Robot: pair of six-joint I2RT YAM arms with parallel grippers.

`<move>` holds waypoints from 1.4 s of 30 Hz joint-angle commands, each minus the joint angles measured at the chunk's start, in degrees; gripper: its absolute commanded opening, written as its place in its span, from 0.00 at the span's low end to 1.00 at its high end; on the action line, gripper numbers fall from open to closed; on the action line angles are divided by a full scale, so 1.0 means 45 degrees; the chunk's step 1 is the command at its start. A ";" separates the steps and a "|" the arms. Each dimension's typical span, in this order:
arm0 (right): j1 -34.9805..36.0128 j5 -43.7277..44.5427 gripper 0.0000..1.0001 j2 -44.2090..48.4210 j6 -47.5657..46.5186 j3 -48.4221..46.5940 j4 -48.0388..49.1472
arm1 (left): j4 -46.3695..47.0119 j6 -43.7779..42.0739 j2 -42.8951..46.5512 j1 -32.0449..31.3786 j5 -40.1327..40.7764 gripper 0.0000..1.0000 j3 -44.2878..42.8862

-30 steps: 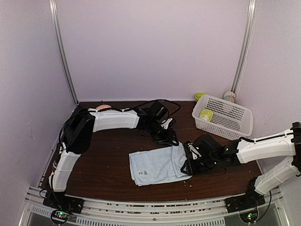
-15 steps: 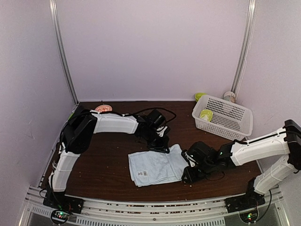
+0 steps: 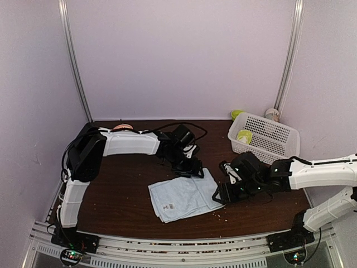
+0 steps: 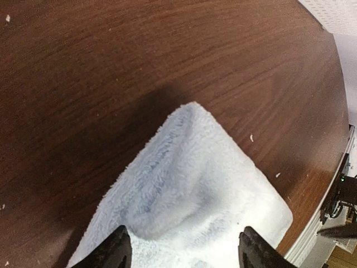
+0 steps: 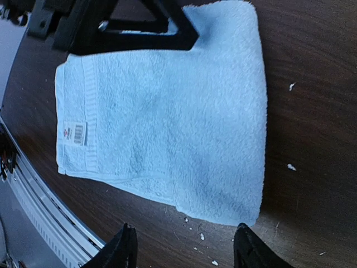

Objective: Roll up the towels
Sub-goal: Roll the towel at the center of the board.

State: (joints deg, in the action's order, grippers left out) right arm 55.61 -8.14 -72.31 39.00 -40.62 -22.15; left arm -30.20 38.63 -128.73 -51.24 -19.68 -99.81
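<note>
The pale blue towel (image 3: 184,195) lies folded flat on the brown table, its label toward the front edge. My left gripper (image 3: 192,167) hovers at the towel's far right corner, and in the left wrist view the left gripper (image 4: 184,254) is open above the fluffy towel (image 4: 189,184). My right gripper (image 3: 222,194) sits at the towel's right edge. The right gripper (image 5: 187,245) is open with nothing between its fingers, just off the towel's (image 5: 167,111) near corner. A lime-green and cream towel (image 3: 244,135) lies in the basket, apparently rolled.
The white plastic basket (image 3: 273,146) stands at the back right. A green object (image 3: 237,114) and a white cup (image 3: 272,114) sit behind it. Small crumbs (image 5: 290,86) dot the table by the towel. The left arm's black fingers (image 5: 139,25) overlap the towel's far edge.
Both grippers have opened and the left one has let go of the towel. The towel shifted slightly left and lies flatter. The right gripper rose a little.
</note>
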 commanded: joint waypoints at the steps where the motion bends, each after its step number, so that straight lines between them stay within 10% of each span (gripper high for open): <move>1: -0.1118 0.0004 0.60 0.0195 0.0151 0.0297 0.0573 | -0.0460 -0.0452 0.1560 0.0079 0.0211 0.70 0.0341; 19: -0.3754 -0.4185 0.55 -0.2572 0.1014 0.2058 0.5867 | -0.0562 -0.0597 0.5321 0.0059 0.3468 0.58 0.5896; 28: -0.3784 -0.4508 0.28 -0.3707 0.1141 0.2159 0.6367 | -0.0507 -0.0587 0.5304 0.0059 0.4124 0.49 0.6898; 34: -0.3686 -0.2837 0.01 -0.2667 0.0201 0.1490 0.4305 | -0.0100 -0.0535 0.5173 0.0040 0.3890 0.44 0.7238; 42: -0.2084 0.1135 0.00 -0.2305 -0.1227 -0.1032 -0.0034 | 0.0717 -0.0355 0.5071 0.0035 0.3360 0.42 0.7614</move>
State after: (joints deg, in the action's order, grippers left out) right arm 41.98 -16.05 -82.89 37.39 -39.53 -10.63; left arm -30.26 36.53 -105.67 -51.22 -3.03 -66.76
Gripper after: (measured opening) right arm 0.049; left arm 0.421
